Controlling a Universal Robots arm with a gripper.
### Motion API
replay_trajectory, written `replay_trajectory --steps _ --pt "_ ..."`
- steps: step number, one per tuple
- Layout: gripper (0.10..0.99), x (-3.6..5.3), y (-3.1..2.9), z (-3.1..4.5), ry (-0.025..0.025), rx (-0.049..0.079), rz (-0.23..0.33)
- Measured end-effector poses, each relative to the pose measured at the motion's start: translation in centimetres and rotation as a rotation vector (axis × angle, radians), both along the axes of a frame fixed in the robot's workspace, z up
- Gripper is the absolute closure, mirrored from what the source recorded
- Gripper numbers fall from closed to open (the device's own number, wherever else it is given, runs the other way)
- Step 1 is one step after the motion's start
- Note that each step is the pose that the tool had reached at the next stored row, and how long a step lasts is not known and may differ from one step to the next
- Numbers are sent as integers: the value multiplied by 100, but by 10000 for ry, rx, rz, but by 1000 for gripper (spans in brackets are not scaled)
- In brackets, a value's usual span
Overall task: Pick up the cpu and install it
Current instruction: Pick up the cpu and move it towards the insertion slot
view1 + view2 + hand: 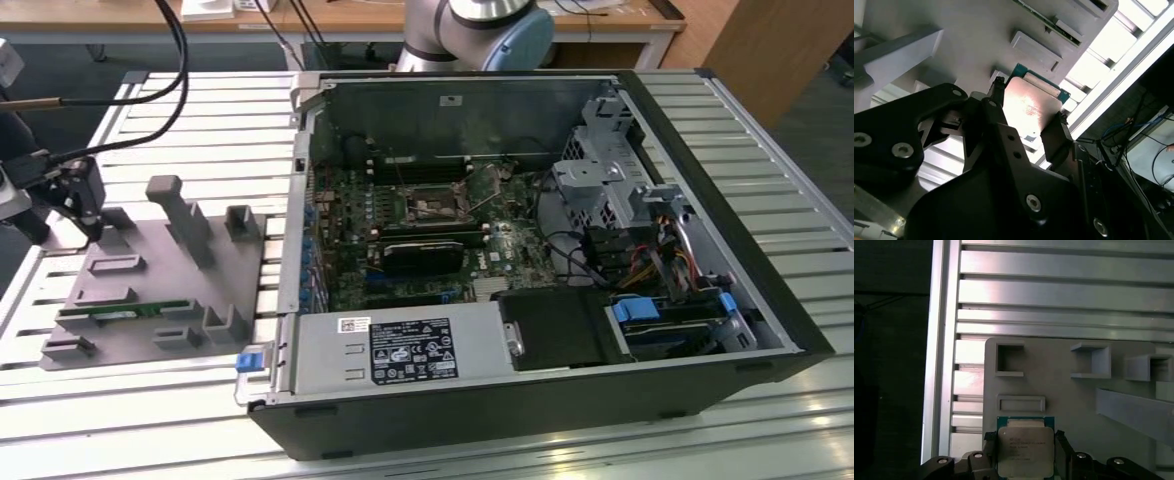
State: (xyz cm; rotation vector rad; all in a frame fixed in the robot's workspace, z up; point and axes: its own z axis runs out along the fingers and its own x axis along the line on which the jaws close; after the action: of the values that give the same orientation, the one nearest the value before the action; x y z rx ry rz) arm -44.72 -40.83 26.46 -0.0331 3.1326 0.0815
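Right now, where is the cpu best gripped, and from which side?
Take the cpu by two opposite thin edges, coming from above its metal top. It is a flat square, top facing up over the gray fixture plate, so only edges offer purchase.

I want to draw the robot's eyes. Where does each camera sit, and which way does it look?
Exterior view: off the arm, high up, looking down on the table, tray and open computer; the arm and gripper show.
First wrist view: on the wrist, looking straight down on the cpu above the tray; the gripper shows.
Second wrist view: on the wrist, looking slantwise along the gripper at the cpu.
Both wrist views share the cpu, clamped in the gripper.
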Motion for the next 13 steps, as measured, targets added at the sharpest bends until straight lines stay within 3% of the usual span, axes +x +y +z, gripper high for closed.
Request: replay_trajectory --steps 6,13 --pt "545 0 6 63 0 0 0" --pt "545 0 21 193 1 0 0"
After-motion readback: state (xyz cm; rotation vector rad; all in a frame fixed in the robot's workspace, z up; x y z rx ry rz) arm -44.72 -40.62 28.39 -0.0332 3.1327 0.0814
